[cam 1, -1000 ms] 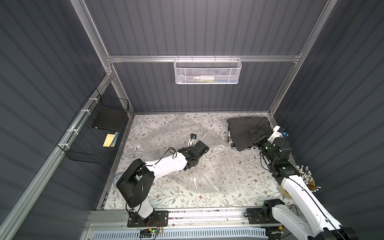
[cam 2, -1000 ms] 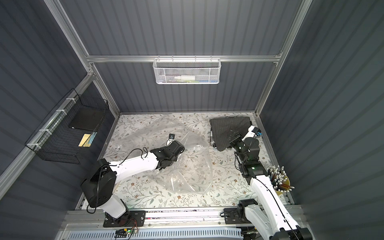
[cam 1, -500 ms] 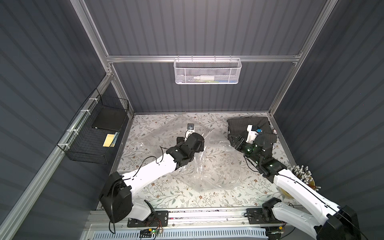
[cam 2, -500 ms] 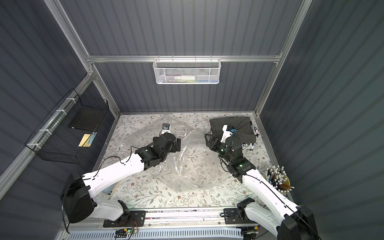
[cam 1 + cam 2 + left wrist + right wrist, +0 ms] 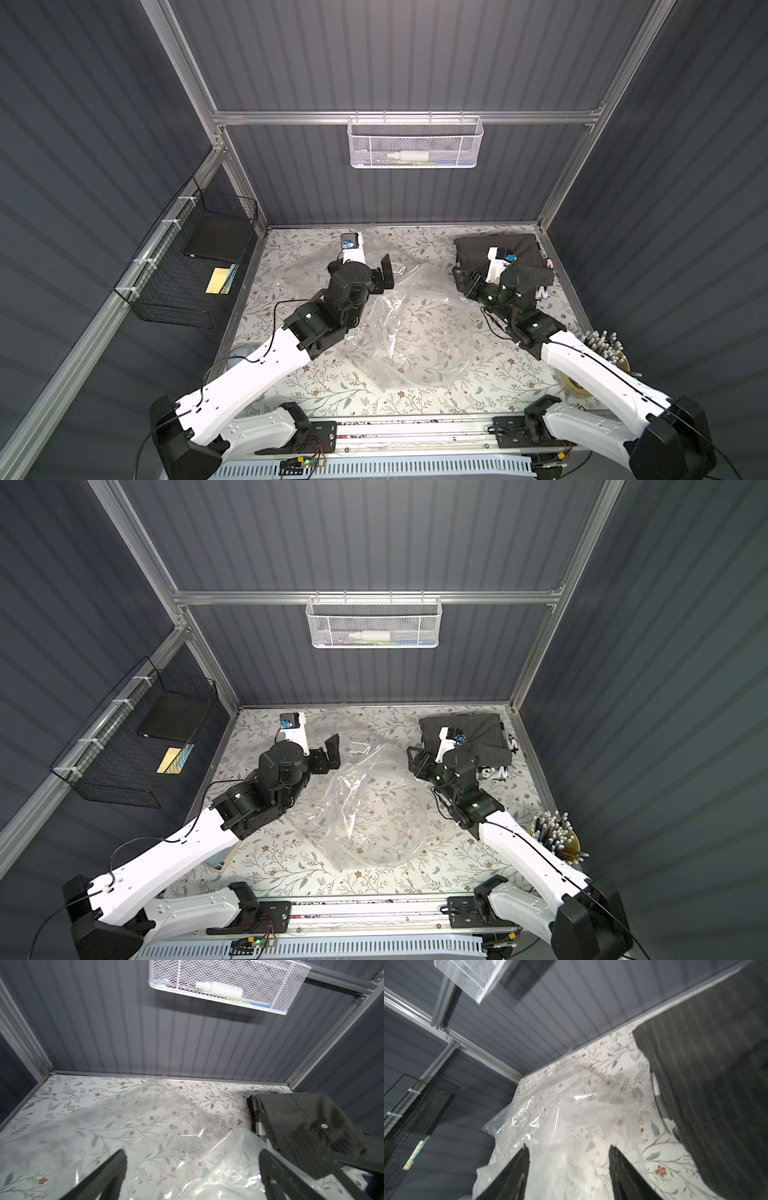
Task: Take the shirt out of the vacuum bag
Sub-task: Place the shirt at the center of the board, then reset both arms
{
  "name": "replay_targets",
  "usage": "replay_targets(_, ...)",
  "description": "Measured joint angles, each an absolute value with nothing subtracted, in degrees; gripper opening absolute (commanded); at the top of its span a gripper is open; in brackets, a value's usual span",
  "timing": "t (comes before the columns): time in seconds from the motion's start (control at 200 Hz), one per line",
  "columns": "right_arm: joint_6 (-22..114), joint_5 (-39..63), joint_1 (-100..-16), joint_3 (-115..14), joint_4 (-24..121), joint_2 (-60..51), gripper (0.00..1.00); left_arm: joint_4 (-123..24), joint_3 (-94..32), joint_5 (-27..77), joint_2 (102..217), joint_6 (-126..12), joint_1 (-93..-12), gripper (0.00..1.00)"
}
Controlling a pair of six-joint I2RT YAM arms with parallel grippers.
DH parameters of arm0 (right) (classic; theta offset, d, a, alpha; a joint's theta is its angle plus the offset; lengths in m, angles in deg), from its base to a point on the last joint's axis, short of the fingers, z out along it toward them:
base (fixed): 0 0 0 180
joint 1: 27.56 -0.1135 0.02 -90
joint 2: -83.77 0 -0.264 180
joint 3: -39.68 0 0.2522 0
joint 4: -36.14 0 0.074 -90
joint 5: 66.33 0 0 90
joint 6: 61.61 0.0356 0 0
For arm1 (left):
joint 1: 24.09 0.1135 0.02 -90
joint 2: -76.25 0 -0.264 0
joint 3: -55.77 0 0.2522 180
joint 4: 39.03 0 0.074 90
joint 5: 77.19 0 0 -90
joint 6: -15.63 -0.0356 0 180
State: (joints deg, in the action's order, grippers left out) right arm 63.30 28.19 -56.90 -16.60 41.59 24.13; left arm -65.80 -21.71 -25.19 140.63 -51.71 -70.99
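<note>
The vacuum bag [image 5: 419,332] [image 5: 374,808] lies crumpled and see-through on the middle of the floral table, with nothing inside it that I can see. The shirt [image 5: 473,249] [image 5: 490,737], dark with thin pinstripes and folded, rests outside the bag at the back right corner. My left gripper [image 5: 360,266] [image 5: 192,1155] hovers open over the bag's back left part [image 5: 145,1126], its jaws wide apart and empty. My right gripper [image 5: 465,280] [image 5: 569,1149] is open too, just left of the shirt [image 5: 716,1064] at the bag's right edge [image 5: 571,1115].
A white mesh basket [image 5: 415,143] hangs on the back wall. A black wire basket [image 5: 195,266] hangs on the left wall. A cup of pens [image 5: 604,345] stands at the front right. Another patterned cloth [image 5: 505,771] peeks out under the shirt.
My left gripper has opened, let go of the bag and risen. My right gripper has swung left from over the shirt to the bag's right edge.
</note>
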Motion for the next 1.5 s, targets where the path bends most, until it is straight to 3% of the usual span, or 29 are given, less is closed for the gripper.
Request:
replay_targets(0.075,60.84,34.94,-56.92,-17.89,42.61,27.08,0.73,-67.27,-19.86,-28.73,140.50,-51.69,-70.96,0.99)
replay_targets(0.125,60.49,39.62,-56.90,-17.91,43.27,29.25,0.96,-68.34,-17.98,-30.76,140.48,-51.62,-70.96,0.99)
replay_targets(0.145,59.59,41.15,-56.92,-17.87,43.73,29.97,0.99,-68.67,-17.26,-31.38,140.46,-51.60,-70.96,1.00)
replay_targets(0.35,59.13,55.46,-56.88,-11.84,44.95,38.49,0.99,-74.11,-14.28,-38.35,141.29,-50.51,-70.96,0.99)
replay_targets(0.615,61.56,69.08,-56.88,-11.01,55.66,40.92,0.99,-77.04,-12.03,-46.02,142.86,-47.06,-70.88,0.99)
replay_targets(0.921,68.59,73.12,-56.92,-4.93,66.35,52.09,0.99,-77.43,-8.05,-45.41,139.91,-47.21,-70.77,0.99)
replay_targets(1.071,66.02,74.55,-56.92,2.28,62.88,59.10,0.99,-75.77,-5.43,-44.29,139.17,-46.03,-70.46,0.99)
replay_targets(1.501,60.84,78.92,-53.66,5.91,47.47,33.86,0.99,-57.56,8.19,-33.32,138.80,-48.63,-55.45,1.00)
